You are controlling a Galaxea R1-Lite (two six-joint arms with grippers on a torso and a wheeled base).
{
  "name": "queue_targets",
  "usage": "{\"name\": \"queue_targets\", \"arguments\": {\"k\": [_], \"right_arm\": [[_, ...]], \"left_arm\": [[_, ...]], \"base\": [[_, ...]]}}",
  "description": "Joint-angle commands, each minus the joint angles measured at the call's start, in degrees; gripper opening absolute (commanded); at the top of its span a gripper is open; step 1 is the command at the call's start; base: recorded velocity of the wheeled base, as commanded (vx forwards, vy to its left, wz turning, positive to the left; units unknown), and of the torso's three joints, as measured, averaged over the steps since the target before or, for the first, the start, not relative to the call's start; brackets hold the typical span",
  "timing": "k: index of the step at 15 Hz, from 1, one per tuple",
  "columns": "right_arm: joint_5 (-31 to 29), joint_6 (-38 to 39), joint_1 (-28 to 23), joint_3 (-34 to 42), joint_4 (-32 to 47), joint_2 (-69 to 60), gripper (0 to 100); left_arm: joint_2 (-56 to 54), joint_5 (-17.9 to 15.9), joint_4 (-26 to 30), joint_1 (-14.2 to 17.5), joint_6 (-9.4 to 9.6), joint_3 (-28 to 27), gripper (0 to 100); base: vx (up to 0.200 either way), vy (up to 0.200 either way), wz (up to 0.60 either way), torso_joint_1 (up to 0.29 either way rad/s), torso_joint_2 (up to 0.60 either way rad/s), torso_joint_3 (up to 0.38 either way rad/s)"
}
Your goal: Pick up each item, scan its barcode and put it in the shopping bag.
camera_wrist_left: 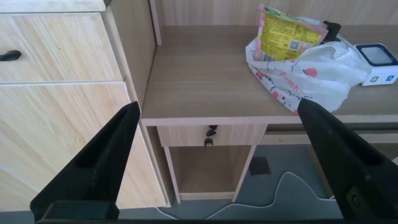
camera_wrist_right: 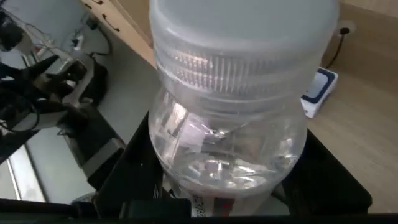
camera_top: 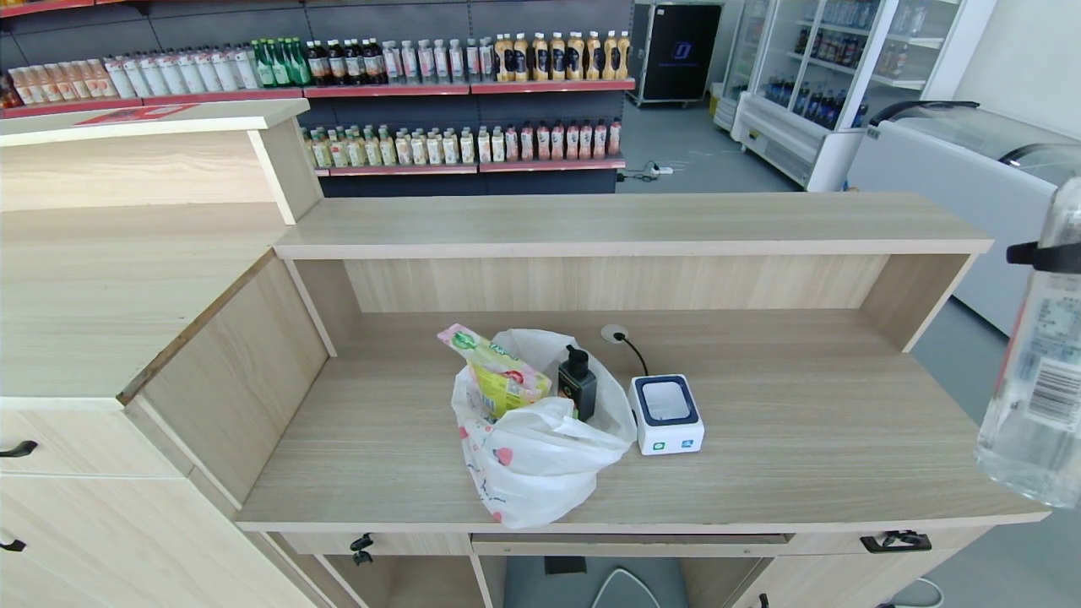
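Where the counter's (camera_top: 802,422) front edge ends on the right, the right gripper (camera_wrist_right: 227,193) pinches a clear, smooth plastic water bottle (camera_top: 1034,380), held up in the air. The left gripper (camera_wrist_left: 217,109) hangs low before the counter's left side, its fingers spread wide. On the flat wood sits a soft, crinkly white shopping bag (camera_top: 532,456), with a snack packet (camera_top: 494,367) and a dark pump bottle (camera_top: 578,384) sticking out. A small square white scanner (camera_top: 665,414) stands just beside it, and the wood runs on wide to the right.
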Motion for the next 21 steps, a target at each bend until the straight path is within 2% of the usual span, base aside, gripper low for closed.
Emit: {"name": "queue_targets", "arguments": {"k": [1, 3, 4, 6, 10, 12, 17, 18, 19, 21], "right_arm": [[-1.36, -13.10, -7.89, 4.13, 0.11, 4.08, 0], [-1.36, -26.20, -12.28, 7.20, 0.11, 6.55, 0], [-1.36, -28.84, -14.04, 6.94, 0.02, 7.60, 0], [-1.80, -29.19, -14.92, 6.41, 0.02, 9.27, 0], [-6.72, -29.54, -17.91, 7.56, 0.02, 8.57, 0], [-6.72, -29.19, -18.26, 7.91, -0.24, 8.48, 0], [-8.48, -29.28, -18.08, 13.09, -16.50, 10.15, 0], [-8.48, -29.45, -17.99, 13.62, -17.29, 10.32, 0], [-8.48, -30.07, -17.56, 16.87, -22.92, 10.76, 0], [-8.48, -38.50, -16.94, 25.05, -40.49, 15.42, 0]], "left_arm": [[0.06, 0.00, 0.00, 0.00, 0.04, 0.00, 100], [0.06, 0.00, 0.00, 0.00, 0.04, 0.00, 100], [0.06, 0.00, 0.00, 0.00, -0.05, 0.00, 100], [0.06, 0.00, 0.00, 0.00, 0.04, 0.00, 100], [0.06, 0.00, 0.00, 0.00, 0.04, 0.00, 100], [0.06, 0.00, 0.00, 0.00, 0.04, 0.00, 100], [0.06, 0.00, 0.00, 0.00, 0.04, 0.00, 100], [0.06, 0.09, 0.00, 0.00, 0.04, 0.00, 100], [0.06, 0.00, 0.00, 0.00, -0.05, 0.00, 100], [0.06, 0.00, 0.00, 0.00, -0.05, 0.00, 100]], "base": [[0.000, 0.000, 0.00, 0.000, 0.00, 0.000], [0.000, 0.000, 0.00, 0.000, 0.00, 0.000], [0.000, 0.000, 0.00, 0.000, 0.00, 0.000], [0.000, 0.000, 0.00, 0.000, 0.00, 0.000], [0.000, 0.000, 0.00, 0.000, 0.00, 0.000], [0.000, 0.000, 0.30, 0.001, 0.00, 0.004], [0.000, 0.000, 0.60, 0.007, 0.00, 0.003], [0.000, 0.000, 0.00, 0.000, 0.00, 0.000], [0.000, 0.000, 0.00, 0.000, 0.00, 0.000], [0.000, 0.000, 0.00, 0.000, 0.00, 0.000]]}}
